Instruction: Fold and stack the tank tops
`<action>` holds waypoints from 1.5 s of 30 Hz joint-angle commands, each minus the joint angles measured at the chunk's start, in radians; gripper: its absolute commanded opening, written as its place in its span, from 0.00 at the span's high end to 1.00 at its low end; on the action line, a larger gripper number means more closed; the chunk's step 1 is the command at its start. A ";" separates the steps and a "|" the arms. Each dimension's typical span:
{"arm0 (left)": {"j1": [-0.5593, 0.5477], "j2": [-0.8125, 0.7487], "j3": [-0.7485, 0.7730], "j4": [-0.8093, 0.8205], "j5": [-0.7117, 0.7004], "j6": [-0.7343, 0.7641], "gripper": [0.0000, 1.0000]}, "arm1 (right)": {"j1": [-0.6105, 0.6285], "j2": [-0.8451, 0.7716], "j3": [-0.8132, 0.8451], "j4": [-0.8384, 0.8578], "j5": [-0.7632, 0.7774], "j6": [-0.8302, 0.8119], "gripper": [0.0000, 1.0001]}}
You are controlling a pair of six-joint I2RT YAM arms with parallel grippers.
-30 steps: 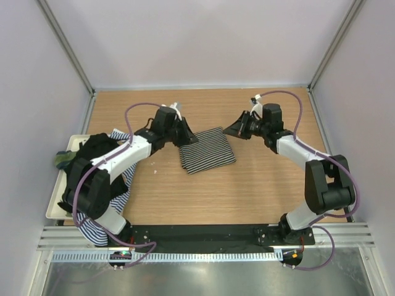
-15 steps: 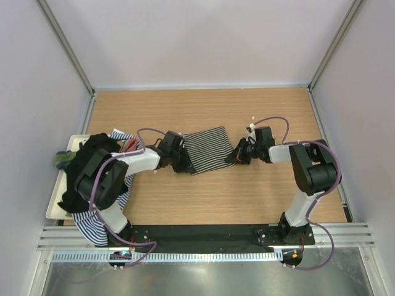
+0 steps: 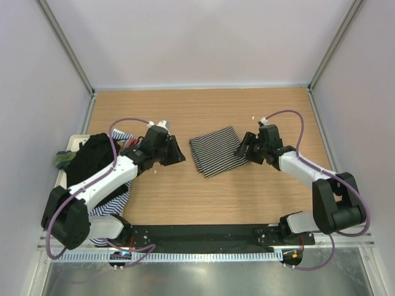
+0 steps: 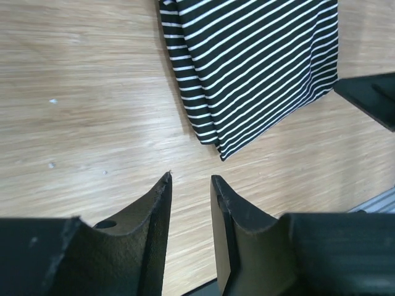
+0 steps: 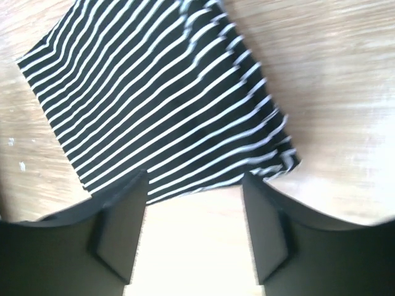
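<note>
A finely black-and-white striped tank top (image 3: 217,150) lies folded into a small rectangle on the wooden table, between my two grippers. My left gripper (image 3: 178,155) hovers just left of it, jaws a little apart with only bare wood between them (image 4: 191,180); the striped top (image 4: 259,61) lies beyond its tips. My right gripper (image 3: 243,150) is open at the top's right edge, fingertips (image 5: 139,182) over the cloth (image 5: 160,105). More tank tops are piled at the left: a plain black one (image 3: 89,160), a green one (image 3: 62,159), and a blue-and-white striped one (image 3: 118,190).
The pile rests on a white tray (image 3: 54,200) at the table's left edge, under my left arm. Grey walls and metal posts close in the table on three sides. The black base rail (image 3: 203,234) runs along the near edge.
Both grippers have opened, let go of the striped top's edges and drawn back from it. The folded top has shifted slightly to the right and lies flat.
</note>
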State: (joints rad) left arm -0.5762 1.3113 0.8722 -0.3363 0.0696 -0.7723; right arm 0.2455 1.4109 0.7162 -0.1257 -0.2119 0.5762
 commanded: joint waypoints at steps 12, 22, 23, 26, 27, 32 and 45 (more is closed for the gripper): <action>0.104 -0.374 0.047 -0.340 -0.389 0.015 0.60 | 0.202 -0.119 -0.083 -0.017 0.339 0.568 0.28; 0.130 -0.477 0.096 -0.466 -0.528 0.018 0.60 | 0.204 0.026 -0.038 0.093 0.409 0.698 0.36; 0.136 -0.480 0.100 -0.484 -0.534 0.018 0.60 | 0.202 0.034 -0.032 0.089 0.431 0.702 0.38; 0.156 -0.494 0.096 -0.500 -0.548 0.030 0.60 | 0.163 0.074 -0.018 0.090 0.462 0.705 0.51; 0.168 -0.497 0.094 -0.500 -0.548 0.033 0.60 | 0.146 0.085 -0.020 0.093 0.451 0.703 0.55; 0.196 -0.504 0.093 -0.514 -0.557 0.051 0.61 | -0.061 0.119 -0.041 0.121 0.359 0.634 0.87; 0.332 -0.285 0.185 -0.601 -0.668 0.099 0.22 | -0.396 -0.216 0.008 -0.133 0.503 0.396 0.15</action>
State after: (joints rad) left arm -0.2665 0.9791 0.9863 -0.8898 -0.5098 -0.7010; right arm -0.1574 1.2728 0.6777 -0.2043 0.2131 1.0531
